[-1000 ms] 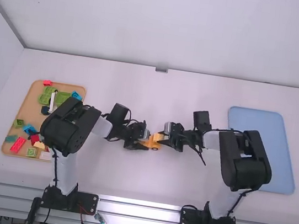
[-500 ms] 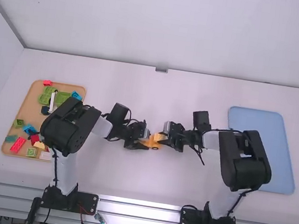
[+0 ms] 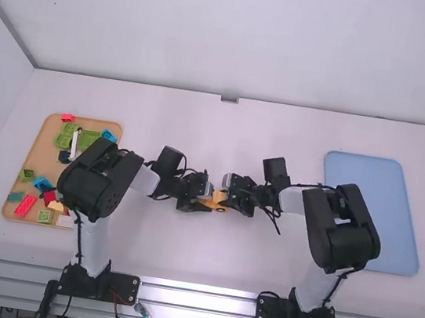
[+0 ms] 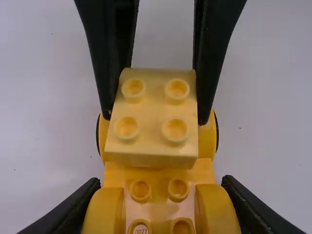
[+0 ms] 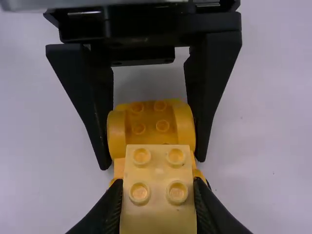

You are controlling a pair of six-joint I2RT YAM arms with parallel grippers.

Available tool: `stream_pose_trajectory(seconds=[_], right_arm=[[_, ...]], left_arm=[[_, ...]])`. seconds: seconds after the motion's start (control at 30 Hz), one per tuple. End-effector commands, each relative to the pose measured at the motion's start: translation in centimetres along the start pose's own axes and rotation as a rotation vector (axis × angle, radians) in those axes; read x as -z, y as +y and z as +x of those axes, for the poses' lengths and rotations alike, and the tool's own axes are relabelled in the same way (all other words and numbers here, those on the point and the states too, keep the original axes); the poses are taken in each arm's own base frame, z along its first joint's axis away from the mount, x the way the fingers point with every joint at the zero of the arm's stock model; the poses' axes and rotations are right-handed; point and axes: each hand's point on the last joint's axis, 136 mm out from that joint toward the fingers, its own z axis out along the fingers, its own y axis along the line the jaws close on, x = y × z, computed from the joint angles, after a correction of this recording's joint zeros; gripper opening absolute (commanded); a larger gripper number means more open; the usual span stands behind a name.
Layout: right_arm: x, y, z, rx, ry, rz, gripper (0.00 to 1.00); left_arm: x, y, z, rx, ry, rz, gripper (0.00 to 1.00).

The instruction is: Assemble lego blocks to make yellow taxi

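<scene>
Near edge of bench (image 3: 206, 262): bases of both arms. Tan tray (image 3: 43, 148) by the bench's left edge; red brick (image 3: 25, 205) toward its near left corner. Mid-bench, between the left and right edges: left gripper (image 3: 208, 203) holding wheeled yellow base (image 4: 113, 170), one finger to each side. Right gripper (image 3: 227, 201) clamped on pale yellow block (image 5: 158, 168), four studs up, its sides between the fingers. Block lies over the end of the base toward the right arm; cannot tell whether it is seated. Pale blue tray (image 3: 369, 173) by the bench's right edge. Far end of tan tray: green plate (image 3: 88, 140); blue brick (image 3: 109, 136) near the far right corner.
</scene>
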Motion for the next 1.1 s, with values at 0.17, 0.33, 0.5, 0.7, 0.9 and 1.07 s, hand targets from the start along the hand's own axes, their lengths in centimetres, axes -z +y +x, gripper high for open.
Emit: stream_pose_trajectory(seconds=[0.17,0.33,0.5,0.7,0.9,1.07], right_arm=[[0.83,-0.32,0.59,0.01,-0.006,0.004,0.0],[0.4,-0.13,0.11,0.04,-0.013,-0.004,0.0],[-0.01,-0.14,-0.08,0.063,-0.004,-0.001,0.0],[0.17,-0.42,0.34,0.051,0.01,0.011,0.0],[0.11,-0.34,0.32,0.052,0.011,0.009,0.0],[0.13,-0.13,0.48,0.04,0.016,0.001,0.0]], left_arm=[[-0.37,-0.19,-0.39,0.005,-0.022,0.026,0.3],[-0.39,-0.34,-0.33,0.011,-0.02,0.031,0.3],[-0.37,-0.55,-0.17,0.022,-0.015,0.038,0.32],[-0.37,-0.56,-0.16,0.023,-0.014,0.038,0.31],[-0.38,-0.58,-0.22,0.023,-0.017,0.04,0.31],[-0.39,-0.59,-0.23,0.023,-0.017,0.04,0.31]])
